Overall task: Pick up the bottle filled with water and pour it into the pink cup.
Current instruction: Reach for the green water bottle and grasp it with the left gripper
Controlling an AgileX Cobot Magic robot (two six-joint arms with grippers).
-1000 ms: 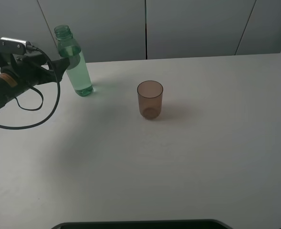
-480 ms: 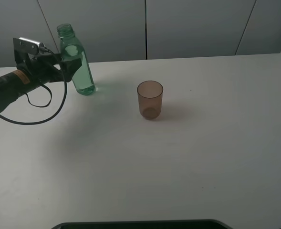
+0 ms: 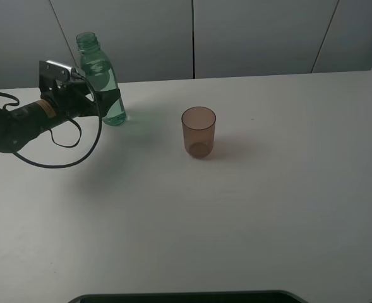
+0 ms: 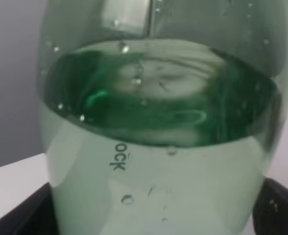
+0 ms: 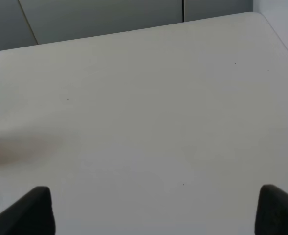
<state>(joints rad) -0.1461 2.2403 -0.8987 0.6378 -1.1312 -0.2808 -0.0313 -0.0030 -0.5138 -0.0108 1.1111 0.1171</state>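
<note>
Green-tinted clear plastic bottle (image 3: 97, 66), tall and slim with an open threaded neck, stands upright at the far left of the white table (image 3: 268, 208), close to the grey wall panels. The left wrist view shows a waterline partway up its body, with small bubbles on the wall. With that much water it should feel fairly heavy and weighted toward the bottom. The thin wall will probably give under a hard squeeze, and the smooth plastic may be slippery. With no cap, any early tilt or jolt could spill water.

The lower to middle body, at or below the waterline, looks like the best place to grip. The left gripper (image 3: 107, 104) already straddles it there, jaws spread wide. Its dark fingers (image 4: 21, 218) sit at either flank of the bottle, and I cannot tell whether they touch it. The base appears to rest on the table.

A small translucent brownish-pink plastic tumbler (image 3: 198, 131) stands upright and looks empty, well apart toward the middle of the table. The right gripper (image 5: 151, 210) hangs over bare tabletop with its jaws apart and nothing between them
</note>
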